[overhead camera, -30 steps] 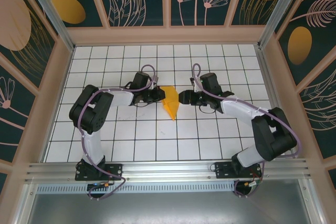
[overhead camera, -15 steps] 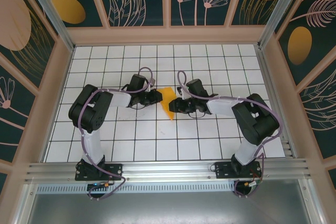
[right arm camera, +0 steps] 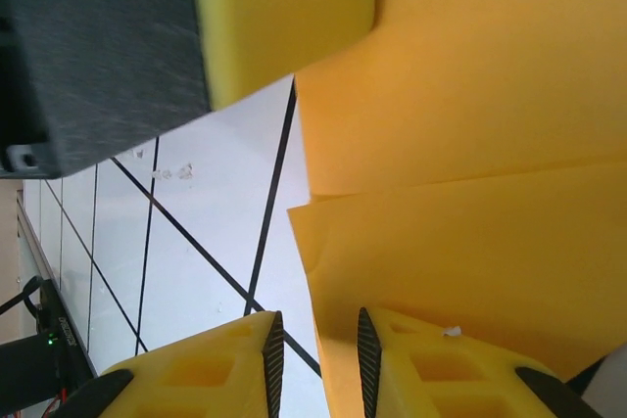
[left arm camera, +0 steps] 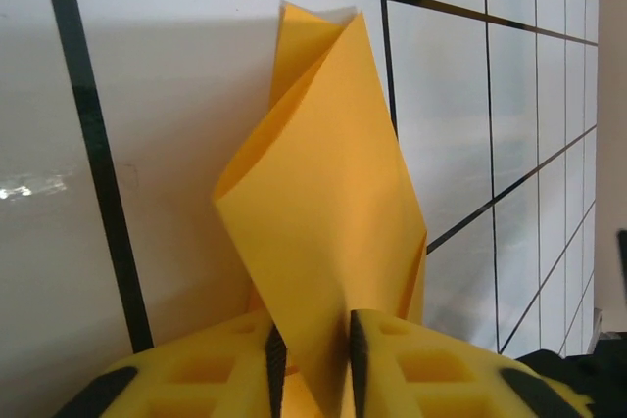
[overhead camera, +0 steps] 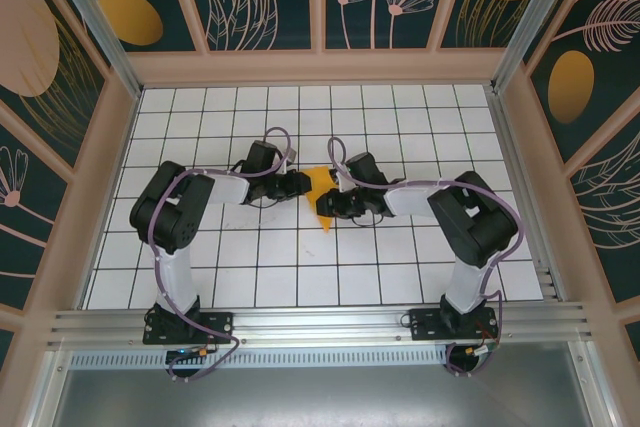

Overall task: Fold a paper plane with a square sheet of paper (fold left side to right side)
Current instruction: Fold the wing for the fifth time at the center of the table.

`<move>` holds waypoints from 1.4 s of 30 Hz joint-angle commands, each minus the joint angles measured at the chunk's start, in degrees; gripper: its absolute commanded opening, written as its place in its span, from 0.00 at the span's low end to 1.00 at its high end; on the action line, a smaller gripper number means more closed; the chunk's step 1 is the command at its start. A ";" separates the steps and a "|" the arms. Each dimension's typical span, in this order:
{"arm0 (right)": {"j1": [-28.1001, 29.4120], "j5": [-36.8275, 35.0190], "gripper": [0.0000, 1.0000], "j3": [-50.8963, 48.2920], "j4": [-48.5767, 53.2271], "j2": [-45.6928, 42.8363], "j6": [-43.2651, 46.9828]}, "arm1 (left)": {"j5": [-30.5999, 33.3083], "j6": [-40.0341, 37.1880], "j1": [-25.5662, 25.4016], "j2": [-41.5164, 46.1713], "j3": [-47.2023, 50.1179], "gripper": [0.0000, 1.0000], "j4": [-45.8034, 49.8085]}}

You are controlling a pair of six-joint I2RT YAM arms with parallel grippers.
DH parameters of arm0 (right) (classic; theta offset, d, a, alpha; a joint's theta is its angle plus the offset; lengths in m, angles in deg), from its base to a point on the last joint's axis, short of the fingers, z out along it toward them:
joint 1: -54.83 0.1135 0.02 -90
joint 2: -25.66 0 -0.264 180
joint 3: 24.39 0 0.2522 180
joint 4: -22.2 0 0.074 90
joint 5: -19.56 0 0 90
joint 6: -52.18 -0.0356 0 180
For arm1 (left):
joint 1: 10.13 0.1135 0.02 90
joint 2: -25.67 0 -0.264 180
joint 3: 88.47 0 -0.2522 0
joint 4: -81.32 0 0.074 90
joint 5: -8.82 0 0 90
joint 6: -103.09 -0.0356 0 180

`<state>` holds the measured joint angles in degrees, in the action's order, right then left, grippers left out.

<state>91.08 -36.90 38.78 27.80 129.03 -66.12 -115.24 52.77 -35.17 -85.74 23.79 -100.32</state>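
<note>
The sheet of paper is lying near the middle of the counter, between the two arms, already partly folded and standing up a little from the tiles. The left tool is reaching it from the left side. In the left wrist view the orange-yellow layers are passing between the two jaws of this tool, but I cannot tell whether they are pressing the paper or only standing around it. The right tool is coming from the right. In its own view its jaws are standing apart, with the paper edge sitting between them and a bare strip showing beside one jaw, so it is not gripping. I am judging this paper as very light, thin and soft: it is bending under its own weight, sliding easily on the smooth tiles, and keeping every unwanted crease. Taking it close to an edge or a corner, over several layers, with only light pressure, is looking safest to me.
</note>
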 commanded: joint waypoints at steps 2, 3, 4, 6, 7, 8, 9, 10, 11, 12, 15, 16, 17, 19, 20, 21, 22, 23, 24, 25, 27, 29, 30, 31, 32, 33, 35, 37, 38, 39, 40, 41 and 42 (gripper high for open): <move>0.57 0.61 0.30 1.34 -0.75 1.23 -0.32 | 3.59 -2.27 2.30 3.46 1.50 0.38 3.44; 0.66 0.55 0.30 1.35 -0.50 1.47 -0.27 | 4.23 -2.53 2.63 4.37 1.72 0.42 4.23; 0.71 0.38 0.30 1.51 -0.23 1.63 -0.19 | 4.87 -2.93 2.93 5.36 1.90 0.43 5.03; 1.00 -0.20 0.30 1.83 0.61 1.98 0.21 | 5.58 -3.27 3.22 7.30 2.57 0.46 6.20; 1.14 -0.38 0.30 2.08 0.95 2.18 0.40 | 5.75 -3.42 3.23 8.15 2.90 0.46 6.56; 1.27 -0.55 0.30 2.18 1.25 2.28 0.55 | 5.64 -3.30 3.24 8.83 3.26 0.46 6.76; 1.42 -0.62 0.30 2.38 1.41 2.48 0.52 | 5.16 -2.92 3.23 9.49 3.74 0.44 6.51; 1.54 -0.70 0.30 2.45 1.56 2.54 0.61 | 4.27 -2.44 3.17 10.13 4.40 0.42 5.90; 1.63 -0.83 0.30 2.56 1.58 2.55 0.69 | 3.21 -1.68 3.11 10.44 4.97 0.40 5.02; 1.72 -1.00 0.30 2.57 1.74 2.66 0.70 | 2.00 -0.86 2.94 10.87 5.57 0.39 3.97; 1.80 -1.60 0.30 2.74 2.33 2.72 0.94 | -0.73 1.14 1.44 10.60 6.10 0.38 1.38; 1.81 -1.79 0.30 2.85 2.61 2.80 1.04 | -0.98 1.60 0.87 10.28 5.91 0.38 1.01; 1.81 -2.09 0.30 2.87 2.87 2.80 1.13 | -1.05 1.91 0.42 9.98 5.73 0.37 0.70; 1.80 -2.75 0.30 2.93 3.31 2.86 1.18 | -1.55 2.80 -0.30 8.99 5.05 0.37 -0.40; 1.76 -2.90 0.30 2.96 3.60 2.85 1.22 | -1.96 3.12 -0.61 8.37 4.73 0.37 -0.91; 1.76 -3.11 0.30 2.95 3.80 2.81 1.31 | -2.45 3.36 -1.00 7.50 4.02 0.36 -1.19; 1.80 -3.21 0.30 3.03 4.00 2.85 1.31 | -2.65 3.55 -1.31 6.59 3.33 0.36 -1.18; 1.84 -3.29 0.30 3.04 4.07 2.90 1.40 | -2.96 3.74 -1.71 5.81 2.81 0.35 -1.32; 1.92 -3.38 0.30 3.11 4.26 2.94 1.48 | -3.35 3.81 -2.06 4.99 2.24 0.35 -1.57; 1.89 -3.43 0.30 3.14 4.32 2.97 1.49 | -3.65 4.04 -2.35 4.39 1.87 0.35 -1.92; 1.96 -3.47 0.30 3.20 4.31 3.07 1.49 | -3.68 4.48 -2.64 3.47 1.45 0.35 -2.46; 2.06 -3.39 0.30 3.32 4.35 3.34 1.48 | -3.14 4.70 -2.74 2.48 1.02 0.34 -2.45; 2.02 -3.39 0.30 3.41 4.40 3.43 1.49 | -2.79 4.66 -2.73 2.05 0.82 0.34 -2.22; 2.14 -3.39 0.30 3.50 4.51 3.55 1.57 | -2.23 4.49 -2.74 1.53 0.67 0.34 -1.97; 2.16 -3.37 0.30 3.59 4.67 3.51 1.66 | -1.57 4.28 -2.78 1.11 0.41 0.34 -1.37; 2.16 -3.39 0.30 3.63 4.73 3.48 1.75 | -0.60 3.84 -2.74 0.67 0.07 0.34 -0.50; 2.16 -3.39 0.30 3.68 4.92 3.01 1.83 | 0.53 3.17 -2.73 -0.11 -0.25 0.33 0.70; 2.00 -3.30 0.31 3.86 5.10 1.68 2.01 | 0.55 3.07 -2.74 -1.07 -0.21 0.33 0.81; 1.81 -3.09 0.32 3.78 5.01 0.79 2.10 | 0.50 3.08 -2.73 -1.52 -0.17 0.33 0.80; 1.47 -2.87 0.33 3.56 4.89 -0.49 2.10 | 0.42 3.08 -2.74 -1.87 -0.08 0.33 0.71; 0.99 -2.70 0.34 3.28 4.62 -1.90 2.02 | 0.44 3.04 -2.74 -2.11 0.09 0.33 0.55; 0.42 -2.42 0.35 2.92 4.42 -3.10 1.97 | 0.48 3.03 -2.74 -2.23 0.13 0.32 0.50; -0.37 -2.28 0.37 2.44 4.23 -4.59 1.88 | 0.48 3.03 -2.74 -2.29 0.38 0.32 0.39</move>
<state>92.35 -39.28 41.18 31.71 129.42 -65.13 -116.16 56.48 -37.68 -85.50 24.49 -100.87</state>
